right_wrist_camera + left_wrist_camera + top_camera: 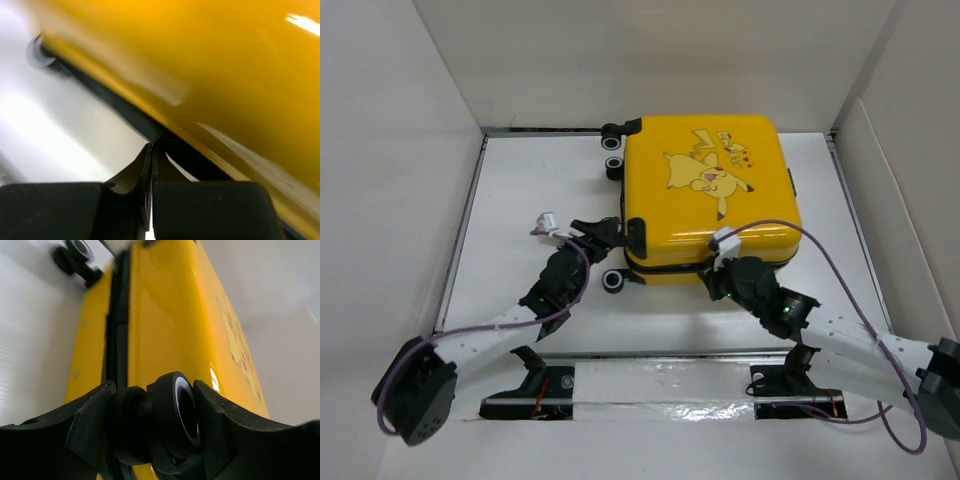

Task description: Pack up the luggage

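The yellow Pikachu luggage (pixel 710 195) lies flat and closed at the middle back of the table, wheels to the left. My left gripper (pixel 612 233) is at its left side, half open around a black-and-white caster wheel (pixel 175 412); the fingers (pixel 90 415) clamp the wheel from both sides, with the yellow shell (pixel 165 315) and its dark seam behind. My right gripper (pixel 718 268) is at the luggage's near edge. In the right wrist view the right gripper (pixel 151 148) is shut, its tips touching the dark seam band (pixel 130 112) under the blurred yellow shell (pixel 215 60). I see nothing between its fingers.
White walls (pixel 390 150) enclose the table on the left, back and right. More caster wheels (pixel 613 165) stick out at the luggage's left side, one near the front (pixel 612 281). A silver-taped rail (pixel 650 385) runs along the near edge between the arm bases.
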Action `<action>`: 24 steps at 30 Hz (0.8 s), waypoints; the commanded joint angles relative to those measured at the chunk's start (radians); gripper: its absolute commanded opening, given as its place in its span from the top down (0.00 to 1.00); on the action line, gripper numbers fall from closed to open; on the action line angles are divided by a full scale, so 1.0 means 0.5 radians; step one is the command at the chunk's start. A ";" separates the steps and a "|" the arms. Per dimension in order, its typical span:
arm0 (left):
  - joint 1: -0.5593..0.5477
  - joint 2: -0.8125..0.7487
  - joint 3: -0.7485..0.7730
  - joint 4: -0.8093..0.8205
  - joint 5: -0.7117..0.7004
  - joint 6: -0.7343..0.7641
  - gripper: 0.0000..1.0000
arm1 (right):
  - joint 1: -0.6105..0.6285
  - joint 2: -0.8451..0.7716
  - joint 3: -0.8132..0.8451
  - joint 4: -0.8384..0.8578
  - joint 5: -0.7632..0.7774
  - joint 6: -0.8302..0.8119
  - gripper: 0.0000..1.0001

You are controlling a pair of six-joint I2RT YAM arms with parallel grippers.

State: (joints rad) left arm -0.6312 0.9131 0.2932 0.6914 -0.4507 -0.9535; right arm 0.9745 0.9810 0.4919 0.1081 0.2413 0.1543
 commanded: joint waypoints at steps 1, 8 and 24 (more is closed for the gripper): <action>-0.360 0.278 0.131 0.092 0.423 0.217 1.00 | -0.340 -0.280 0.023 0.254 -0.319 -0.069 1.00; -0.680 0.496 0.316 0.175 0.321 0.146 1.00 | -0.199 -0.211 -0.073 0.513 -0.731 0.050 1.00; -0.612 0.162 0.205 -0.091 0.509 0.287 1.00 | 0.717 0.471 0.323 0.993 0.168 0.075 1.00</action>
State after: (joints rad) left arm -0.8974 1.0050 0.4061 0.6922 -0.3882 -0.9169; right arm 1.2377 1.2808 0.6132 0.2481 0.5175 0.1352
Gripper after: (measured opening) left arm 0.560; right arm 0.012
